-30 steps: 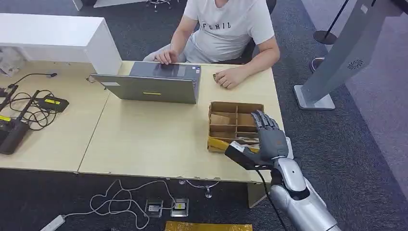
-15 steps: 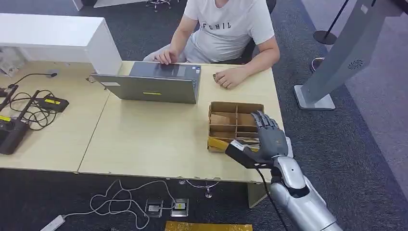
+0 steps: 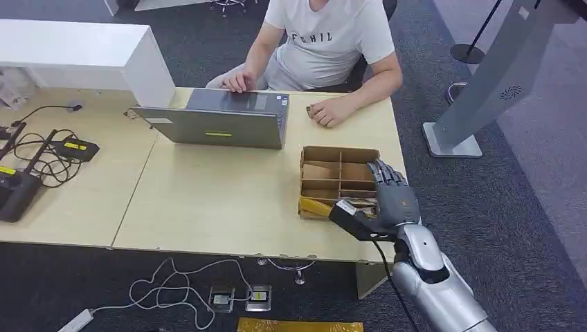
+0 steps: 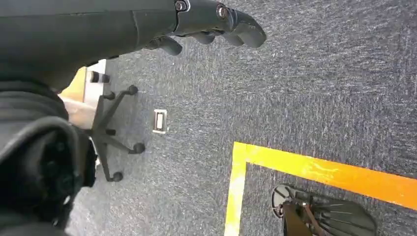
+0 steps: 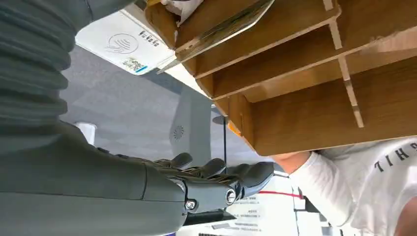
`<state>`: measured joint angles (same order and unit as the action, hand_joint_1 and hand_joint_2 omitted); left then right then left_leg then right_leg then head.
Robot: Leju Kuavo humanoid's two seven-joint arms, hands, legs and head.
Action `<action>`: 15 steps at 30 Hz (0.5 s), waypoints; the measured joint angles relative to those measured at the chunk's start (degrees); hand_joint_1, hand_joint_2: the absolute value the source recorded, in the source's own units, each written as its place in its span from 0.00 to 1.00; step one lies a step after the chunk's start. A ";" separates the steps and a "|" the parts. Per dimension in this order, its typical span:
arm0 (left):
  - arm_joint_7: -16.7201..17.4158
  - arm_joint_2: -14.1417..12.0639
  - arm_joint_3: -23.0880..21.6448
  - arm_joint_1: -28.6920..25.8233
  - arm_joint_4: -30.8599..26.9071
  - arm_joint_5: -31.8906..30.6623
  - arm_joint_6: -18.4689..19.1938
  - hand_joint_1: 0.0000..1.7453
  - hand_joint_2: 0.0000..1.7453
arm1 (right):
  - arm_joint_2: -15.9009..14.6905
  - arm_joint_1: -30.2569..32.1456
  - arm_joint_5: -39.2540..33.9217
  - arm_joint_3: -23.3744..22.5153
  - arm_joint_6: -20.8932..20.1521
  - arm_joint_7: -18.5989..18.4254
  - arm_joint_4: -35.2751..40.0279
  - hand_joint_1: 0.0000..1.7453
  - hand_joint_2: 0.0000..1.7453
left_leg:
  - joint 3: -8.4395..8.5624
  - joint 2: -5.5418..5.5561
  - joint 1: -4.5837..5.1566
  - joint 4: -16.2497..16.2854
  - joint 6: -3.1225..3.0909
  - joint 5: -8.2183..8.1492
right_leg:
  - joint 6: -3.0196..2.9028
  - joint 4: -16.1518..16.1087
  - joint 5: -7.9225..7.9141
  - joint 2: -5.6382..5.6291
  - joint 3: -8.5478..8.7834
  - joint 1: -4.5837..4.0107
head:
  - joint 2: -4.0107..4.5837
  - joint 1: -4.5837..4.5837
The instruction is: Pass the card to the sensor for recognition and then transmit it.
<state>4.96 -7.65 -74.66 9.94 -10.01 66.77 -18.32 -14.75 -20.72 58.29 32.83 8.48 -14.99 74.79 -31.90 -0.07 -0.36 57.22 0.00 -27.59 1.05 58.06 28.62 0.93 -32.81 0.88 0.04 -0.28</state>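
A wooden divided box [image 3: 338, 173] stands near the table's right front corner. Cards [image 3: 354, 203] lean in its nearest compartment, and their thin edges [image 5: 221, 28] also show in the right wrist view. My right hand [image 3: 389, 200] hovers at the box's right near side, fingers stretched out and thumb spread toward the cards, holding nothing. A white sensor pad [image 5: 123, 45] with a wave logo lies beside the box. My left hand [image 4: 211, 19] hangs over the carpet, its fingers loosely extended and holding nothing.
A person [image 3: 325, 41] sits across the table with one hand on a grey laptop [image 3: 218, 121] and the other on the tabletop behind the box. Cables and black devices [image 3: 28, 166] lie at the table's left. A grey kiosk stand [image 3: 484, 90] rises on the right.
My right hand has drifted slightly to the right along the box's near right corner, still holding nothing. The box and cards have not moved.
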 joint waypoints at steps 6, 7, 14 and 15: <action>-0.35 -0.02 0.00 -0.01 0.00 -0.30 0.07 0.00 0.00 | -0.31 0.93 0.02 -0.59 -1.01 -0.61 0.33 0.00 1.00 | 0.00 -0.01 0.00 0.00 0.00 0.00 | 0.00 0.00 0.00 -0.02 0.00 0.00 | 0.00 0.00; -0.35 -0.02 0.00 0.00 0.00 -0.35 0.13 0.00 0.00 | -0.31 1.01 0.04 -0.61 -1.05 -0.66 0.35 0.00 1.00 | 0.00 -0.02 0.00 0.00 0.00 0.00 | 0.00 0.00 0.00 -0.03 0.00 0.00 | 0.00 0.00; -0.35 -0.02 0.00 0.00 0.00 -0.52 0.20 0.00 0.00 | -0.61 1.07 0.11 -0.70 -1.44 -0.68 0.37 0.00 1.00 | 0.01 -0.02 0.00 0.00 0.00 0.00 | 0.00 0.00 0.00 -0.03 0.00 0.00 | 0.00 0.00; -0.35 -0.02 0.00 0.00 0.00 -0.52 0.20 0.00 0.00 | -0.66 1.07 0.11 -0.70 -1.44 -0.68 0.37 0.00 1.00 | 0.01 -0.02 0.00 0.00 0.00 0.00 | 0.00 0.00 0.00 -0.03 0.00 0.00 | 0.00 0.00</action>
<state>4.61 -7.67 -74.66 9.94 -10.01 66.25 -18.12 -15.41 -19.65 58.40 32.13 7.04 -15.67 75.17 -31.89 -0.09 -0.36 57.22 0.00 -27.59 1.05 58.06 28.62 0.90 -32.81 0.88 0.04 -0.28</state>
